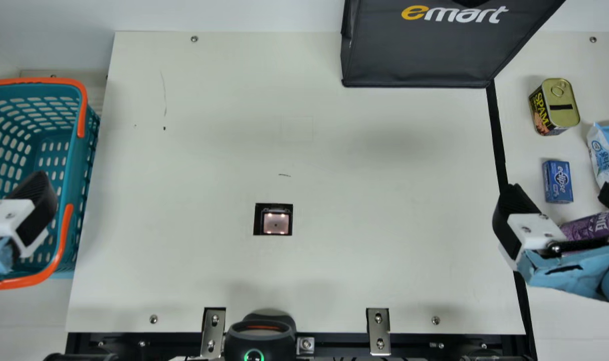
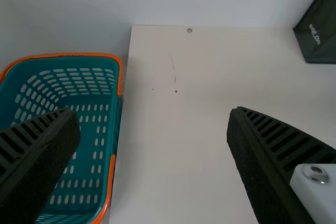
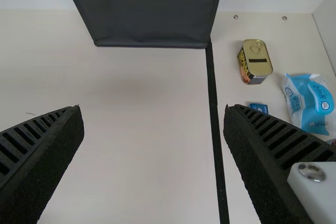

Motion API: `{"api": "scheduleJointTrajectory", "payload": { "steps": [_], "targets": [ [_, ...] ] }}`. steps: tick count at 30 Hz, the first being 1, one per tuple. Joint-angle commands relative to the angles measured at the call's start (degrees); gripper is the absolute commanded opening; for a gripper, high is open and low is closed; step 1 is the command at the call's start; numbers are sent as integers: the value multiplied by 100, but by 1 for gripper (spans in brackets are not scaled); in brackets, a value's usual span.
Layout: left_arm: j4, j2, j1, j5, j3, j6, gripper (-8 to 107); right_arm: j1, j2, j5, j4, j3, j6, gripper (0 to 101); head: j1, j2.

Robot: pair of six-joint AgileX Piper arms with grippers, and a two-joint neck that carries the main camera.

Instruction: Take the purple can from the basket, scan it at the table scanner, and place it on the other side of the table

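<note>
Though partly behind the right gripper (image 1: 560, 196), purple can (image 1: 587, 226) (left gripper (image 1: 14, 215) edge-cropped in main view), all fingers wide.

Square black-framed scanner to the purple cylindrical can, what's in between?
Main view: bare cream tabletop, then my right gripper, one black ribbed finger over the black strip.

From where I stood, a pale wall (image 1: 224, 15) rose behind the cream tabletop (image 1: 184, 281); a black strip (image 1: 495, 130) ran down its right side, and shadows lay soft.
</note>
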Motion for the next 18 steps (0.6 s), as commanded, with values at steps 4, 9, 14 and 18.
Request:
{"api": "scheduleJointTrajectory", "payload": {
  "steps": [4, 9, 14, 18],
  "targets": [
    [0, 0, 0, 0, 0, 0, 90, 6, 0, 6, 5, 0, 0, 95, -157, 9],
    [0, 0, 0, 0, 0, 0, 90, 6, 0, 6, 5, 0, 0, 95, -157, 9],
    [0, 0, 0, 0, 0, 0, 90, 6, 0, 6, 5, 0, 0, 95, -157, 9],
    [0, 0, 0, 0, 0, 0, 90, 6, 0, 1, -1, 0, 0, 95, -157, 9]
  ]
}}
